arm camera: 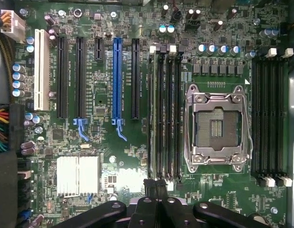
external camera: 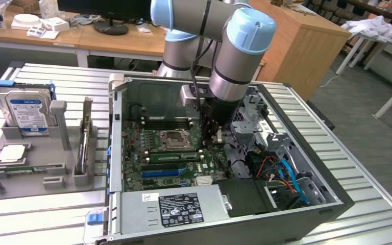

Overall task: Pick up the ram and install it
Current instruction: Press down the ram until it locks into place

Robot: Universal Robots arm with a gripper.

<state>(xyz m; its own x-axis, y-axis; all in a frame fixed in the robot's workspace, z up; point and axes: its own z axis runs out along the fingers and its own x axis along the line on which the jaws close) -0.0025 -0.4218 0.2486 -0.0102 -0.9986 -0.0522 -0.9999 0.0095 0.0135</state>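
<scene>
Wrist view: the claw (arm camera: 155, 190) hangs over the motherboard (arm camera: 104, 142) with its two black fingertips pressed together and nothing between them, right at the end of the memory slots (arm camera: 165, 114) beside the empty CPU socket (arm camera: 217, 126).

Seen from the exterior view, the nearest thing is the power supply (external camera: 179, 209) with its label, at the front of the open case (external camera: 305, 153). The case lies on a table (external camera: 39, 214) of grey metal slats. Further in, the ram (external camera: 174, 156) appears seated as a green strip in a slot just beside the socket, with the claw (external camera: 213, 135) close by. On the exterior view's left, a grey holder (external camera: 43, 178) carries a hard drive (external camera: 26, 112), a CPU (external camera: 14, 153) and a second stick (external camera: 87, 138) on edge. Beyond are wooden desks (external camera: 114, 38), a monitor foot (external camera: 111, 26), a wooden cabinet (external camera: 305, 46) and grey floor (external camera: 366, 87).
</scene>
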